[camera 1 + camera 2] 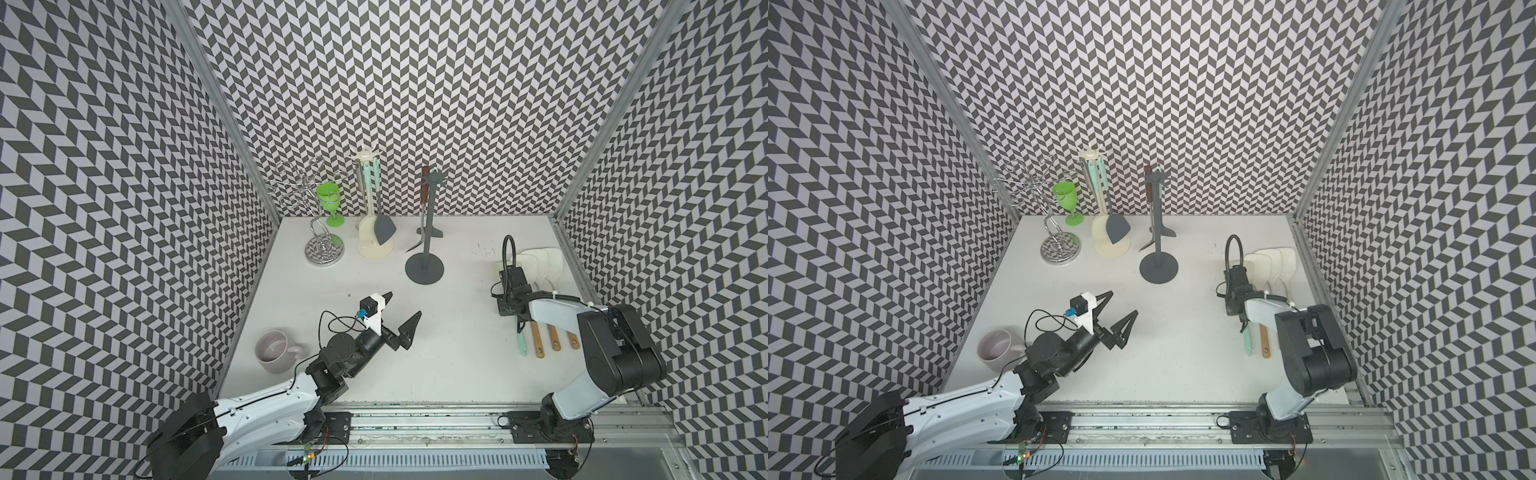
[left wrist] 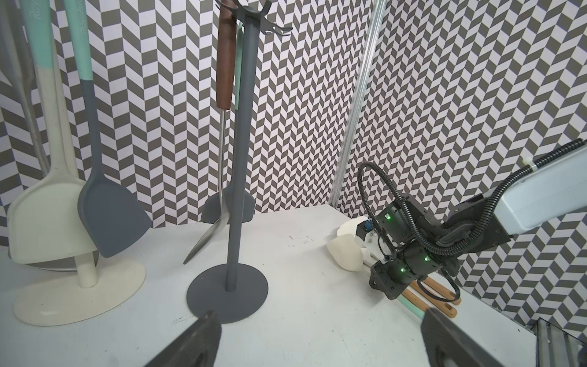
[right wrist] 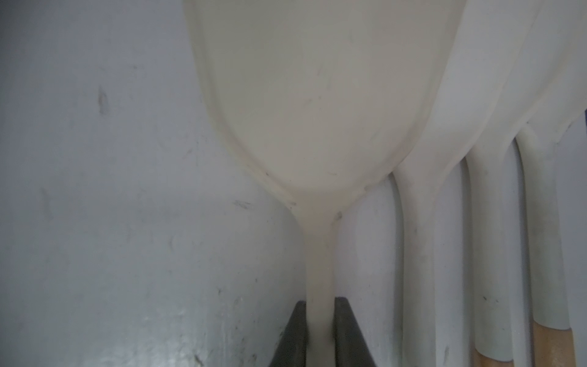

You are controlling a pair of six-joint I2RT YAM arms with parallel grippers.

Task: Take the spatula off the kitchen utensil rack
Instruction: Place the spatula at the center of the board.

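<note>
On table (image 1: 457, 365), right gripper (image 3: 320, 303) pinches cream spatula (image 3: 305, 111) neck; left gripper (image 1: 405, 302) wide open, empty.

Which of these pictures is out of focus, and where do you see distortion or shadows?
Right wrist view: soft and dim, with the cream spatula too near the lens. Left wrist view: sharp on the gray rack. Both top views: even light, only faint shadows on the table, and walls splayed outward by the wide lens.
</note>
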